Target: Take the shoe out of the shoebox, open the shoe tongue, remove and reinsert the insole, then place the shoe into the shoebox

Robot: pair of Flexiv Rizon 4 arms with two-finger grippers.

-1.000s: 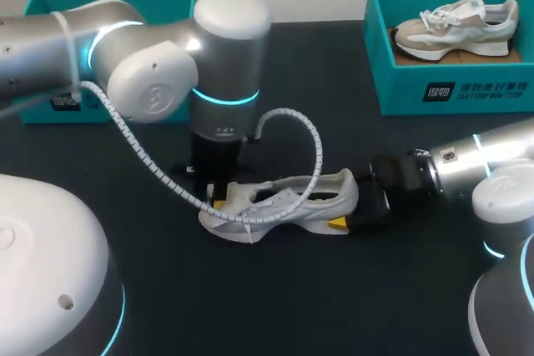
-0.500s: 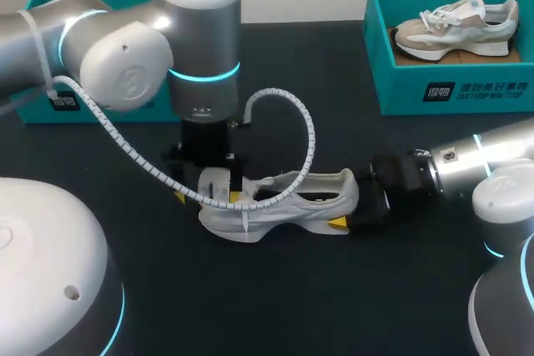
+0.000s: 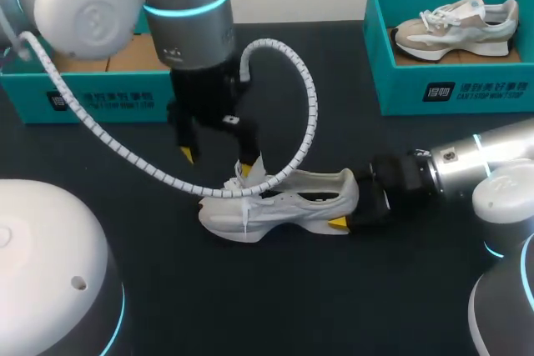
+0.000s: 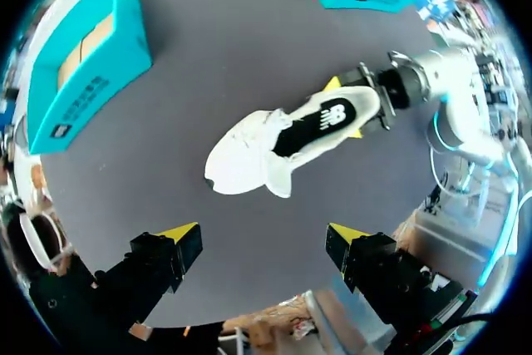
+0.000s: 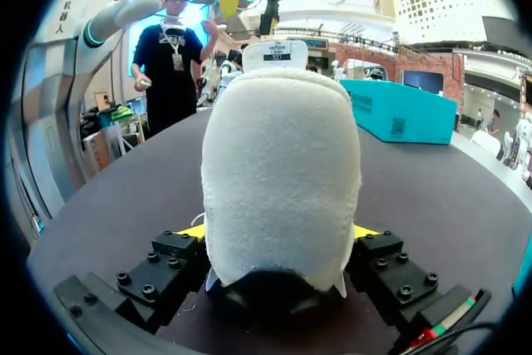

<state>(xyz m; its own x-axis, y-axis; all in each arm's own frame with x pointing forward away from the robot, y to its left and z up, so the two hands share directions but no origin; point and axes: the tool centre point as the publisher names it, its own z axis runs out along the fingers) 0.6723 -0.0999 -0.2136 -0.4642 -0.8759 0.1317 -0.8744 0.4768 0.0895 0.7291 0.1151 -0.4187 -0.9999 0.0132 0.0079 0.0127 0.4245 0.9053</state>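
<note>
A white sneaker (image 3: 279, 202) lies on the black table, toe to the left; its dark insole (image 4: 320, 122) shows through the opening. My right gripper (image 3: 355, 210) holds the heel (image 5: 283, 172) from both sides, a finger pressed on each side. My left gripper (image 3: 216, 162) hangs open above the toe and laces, touching nothing. In the left wrist view the left gripper (image 4: 262, 237) is well above the shoe (image 4: 274, 143). The right wrist view shows the right gripper (image 5: 278, 232) and, beyond the shoe, the left gripper (image 5: 249, 6). An open teal shoebox (image 3: 92, 97) stands at the back left.
A second teal box (image 3: 455, 89) at the back right holds another sneaker (image 3: 455, 27). My left arm's white cable hose (image 3: 309, 122) loops over the shoe. The robot's white bases (image 3: 50, 273) fill the near corners.
My left gripper opened, let go of the shoe near the tongue, and rose up and back. The right gripper and the shoe stayed where they were.
</note>
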